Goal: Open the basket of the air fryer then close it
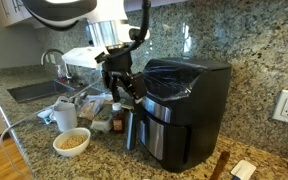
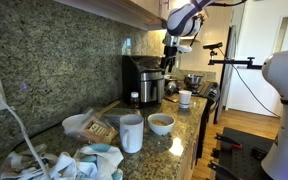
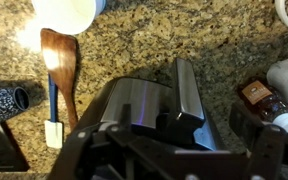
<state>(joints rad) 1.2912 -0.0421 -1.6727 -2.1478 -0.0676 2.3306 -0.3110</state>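
The black air fryer [image 1: 194, 100] stands on the granite counter against the wall; it also shows in the other exterior view [image 2: 144, 78]. Its basket [image 1: 159, 125] forms the lower front, with a silver band and a silver-faced handle with black sides [image 1: 134, 128]. In the wrist view I look down on the silver band [image 3: 189, 95] and the handle [image 3: 181, 118]. My gripper [image 1: 122, 92] hangs just above and in front of the handle, with its dark fingers spread to either side [image 3: 179, 150]. It looks open and holds nothing. The basket is still nearly shut.
A white bowl of grains [image 1: 71, 142] and a white mug [image 1: 64, 115] stand beside the fryer. A small brown bottle [image 3: 254, 95] is close to the basket. A wooden spatula [image 3: 59, 60] lies on the counter. A sink [image 1: 34, 90] is further along.
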